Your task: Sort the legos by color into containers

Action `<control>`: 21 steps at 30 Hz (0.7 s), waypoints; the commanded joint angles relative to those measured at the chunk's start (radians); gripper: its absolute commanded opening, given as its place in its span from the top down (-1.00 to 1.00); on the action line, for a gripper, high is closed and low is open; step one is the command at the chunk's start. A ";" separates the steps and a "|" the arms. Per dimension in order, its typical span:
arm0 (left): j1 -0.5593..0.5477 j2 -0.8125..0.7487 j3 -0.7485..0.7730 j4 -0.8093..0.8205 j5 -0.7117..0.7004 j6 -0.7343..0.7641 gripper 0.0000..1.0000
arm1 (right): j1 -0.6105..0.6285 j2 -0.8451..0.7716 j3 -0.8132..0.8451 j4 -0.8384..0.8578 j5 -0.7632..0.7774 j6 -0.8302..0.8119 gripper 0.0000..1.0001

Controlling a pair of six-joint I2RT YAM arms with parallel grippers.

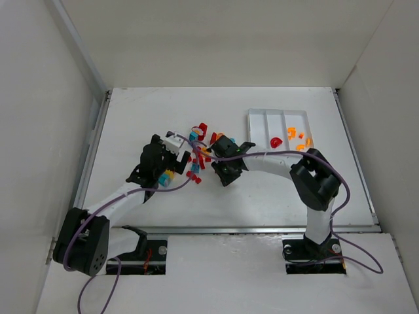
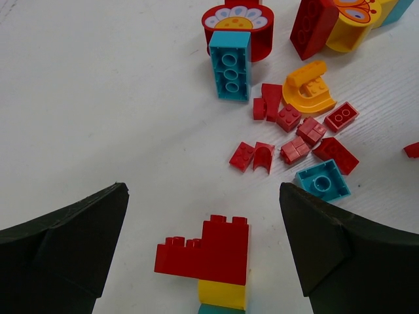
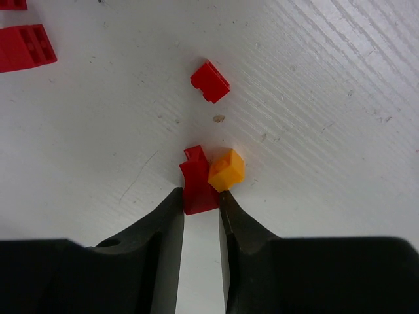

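Note:
The legos (image 1: 198, 152) lie scattered in red, orange-yellow and teal at the table's middle. My right gripper (image 3: 201, 199) is shut on a small red lego (image 3: 198, 185). A tiny orange lego (image 3: 227, 170) leans against that piece and my right fingertip. In the top view the right gripper (image 1: 220, 173) sits just right of the pile. My left gripper (image 2: 203, 191) stands wide open over a stepped red brick (image 2: 209, 250) stacked on a yellow one (image 2: 222, 292), touching neither. The containers are three compartments of a white tray (image 1: 256, 125); a red piece (image 1: 275, 142) lies in the middle one and orange pieces (image 1: 298, 136) in the right one.
Ahead of my left gripper lie a teal brick (image 2: 230, 65), a flower-printed red piece (image 2: 238, 23), an orange arch (image 2: 309, 91) and several small red bricks (image 2: 294, 134). A loose red brick (image 3: 210, 82) lies ahead of my right gripper. White walls enclose the table.

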 commanded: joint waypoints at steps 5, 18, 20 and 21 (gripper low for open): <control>0.001 -0.047 -0.009 0.048 0.019 -0.004 -1.00 | 0.008 0.028 0.042 -0.003 0.047 -0.004 1.00; 0.001 0.012 0.267 -0.074 0.415 0.061 -0.71 | 0.017 -0.634 -0.382 0.605 0.254 -0.632 1.00; 0.001 0.036 0.376 -0.105 0.574 0.062 -0.71 | 0.017 -0.681 -0.407 0.621 0.147 -0.830 1.00; 0.001 0.064 0.414 -0.137 0.623 0.062 -0.71 | 0.017 -0.712 -0.407 0.641 0.131 -0.873 1.00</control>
